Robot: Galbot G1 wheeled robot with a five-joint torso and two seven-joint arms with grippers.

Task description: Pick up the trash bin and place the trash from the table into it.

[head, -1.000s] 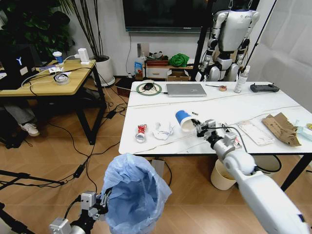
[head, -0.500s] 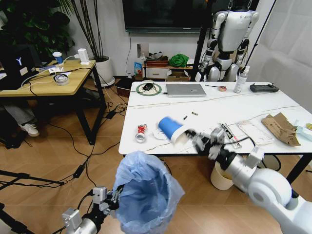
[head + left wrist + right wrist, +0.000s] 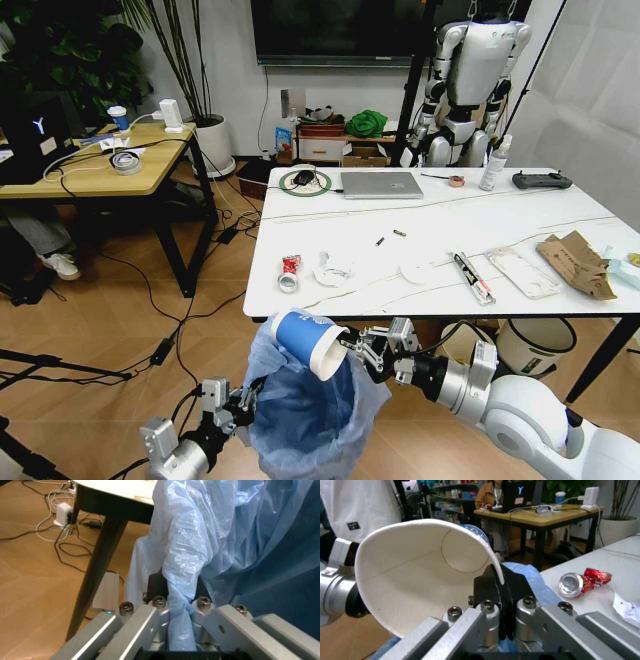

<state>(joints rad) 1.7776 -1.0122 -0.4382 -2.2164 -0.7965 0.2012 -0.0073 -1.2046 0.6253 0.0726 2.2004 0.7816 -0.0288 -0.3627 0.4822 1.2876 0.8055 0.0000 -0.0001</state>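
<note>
My right claw (image 3: 352, 347) pinches the blue paper cup (image 3: 306, 342) over the trash bin (image 3: 305, 405); my left claw (image 3: 243, 400) grips its bag. Releasing off-centre may drop the cup beside the bin.

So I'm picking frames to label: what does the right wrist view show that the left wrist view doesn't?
Right wrist view alone: the right gripper pinching the cup by its rim, and the crushed red can on the table. Left wrist view alone: the left gripper clamped on the bin's bag, plus a table leg and floor cables. Both show the blue bag.
</note>
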